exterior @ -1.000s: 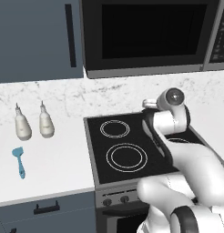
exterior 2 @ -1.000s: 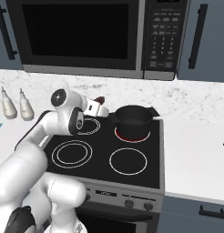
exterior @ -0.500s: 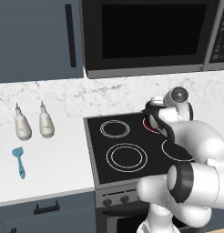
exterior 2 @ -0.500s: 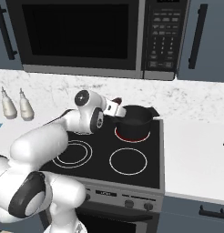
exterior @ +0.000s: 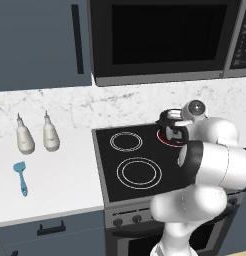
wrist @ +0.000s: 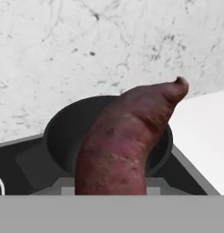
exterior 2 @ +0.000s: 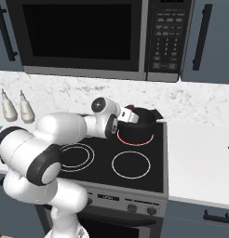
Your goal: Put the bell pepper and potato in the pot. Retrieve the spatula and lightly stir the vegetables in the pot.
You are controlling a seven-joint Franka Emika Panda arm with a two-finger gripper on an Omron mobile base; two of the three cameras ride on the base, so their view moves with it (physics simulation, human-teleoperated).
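Observation:
The potato [wrist: 123, 141], a pointed maroon-brown lump, fills the middle of the hand view, and my gripper [exterior 2: 130, 115] is shut on it. Behind it sits the squat black pot [wrist: 57, 132], its opening facing me. In the right base view the pot [exterior 2: 143, 126] stands on the back right burner, which glows red, and my hand reaches its left rim. The blue spatula [exterior: 20, 176] lies on the counter far left of the stove. The bell pepper is out of view.
Two white nozzle bottles [exterior: 25, 139] [exterior: 51, 136] stand on the left counter by the wall. The black stove top [exterior: 130, 172] has three unlit burner rings. A microwave [exterior 2: 84, 37] hangs above. White counter [exterior 2: 200, 162] extends right of the stove.
My arm has swung right across the stove, carrying the potato from over the back left burner to the pot's rim. The grip is unchanged.

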